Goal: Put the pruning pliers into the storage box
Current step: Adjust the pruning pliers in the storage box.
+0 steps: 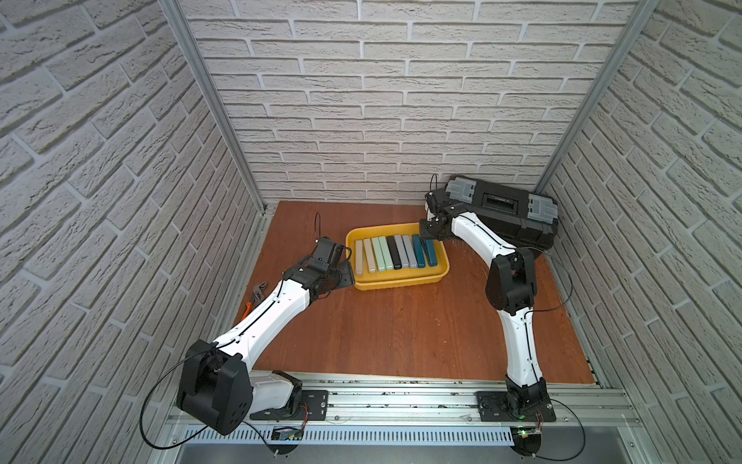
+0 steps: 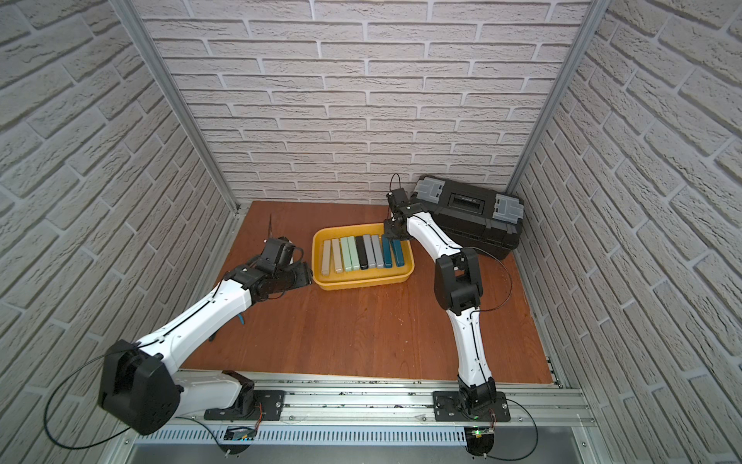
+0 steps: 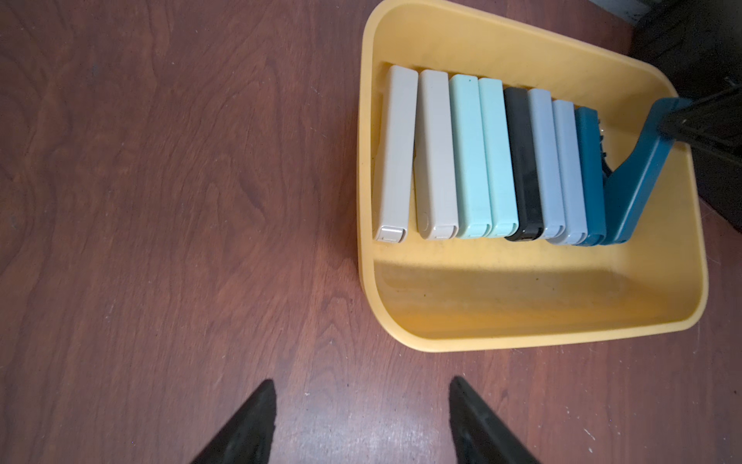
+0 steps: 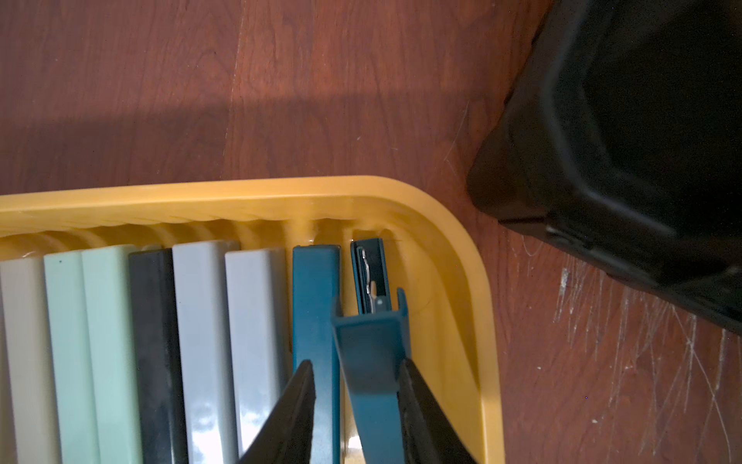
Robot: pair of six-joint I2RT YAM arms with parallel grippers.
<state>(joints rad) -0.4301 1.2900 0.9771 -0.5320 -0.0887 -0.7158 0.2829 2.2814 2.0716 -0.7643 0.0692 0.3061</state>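
The yellow storage box [image 1: 397, 286] [image 2: 361, 283] [image 3: 522, 339] [image 4: 241, 193] sits mid-table. Several pruning pliers [image 1: 395, 253] [image 2: 363, 253] [image 3: 482, 160] [image 4: 200, 341] lie in it side by side: beige, mint, black, grey, teal. The last teal pliers [image 3: 642, 168] [image 4: 369, 361] at the box's right end has sprung apart, one handle tilted up. My right gripper [image 1: 427, 237] [image 2: 395, 238] [image 4: 357, 365] is open around that raised handle; one finger touches it, the other stands off. My left gripper [image 1: 347, 267] [image 2: 307, 275] [image 3: 363, 401] is open and empty over the wood beside the box's left wall.
A black toolbox [image 1: 502, 209] [image 2: 469, 213] [image 4: 622, 140] with grey latches stands close behind the box's right corner. Orange-handled pliers [image 1: 255, 295] lie at the table's left edge, partly under my left arm. Brick walls enclose three sides.
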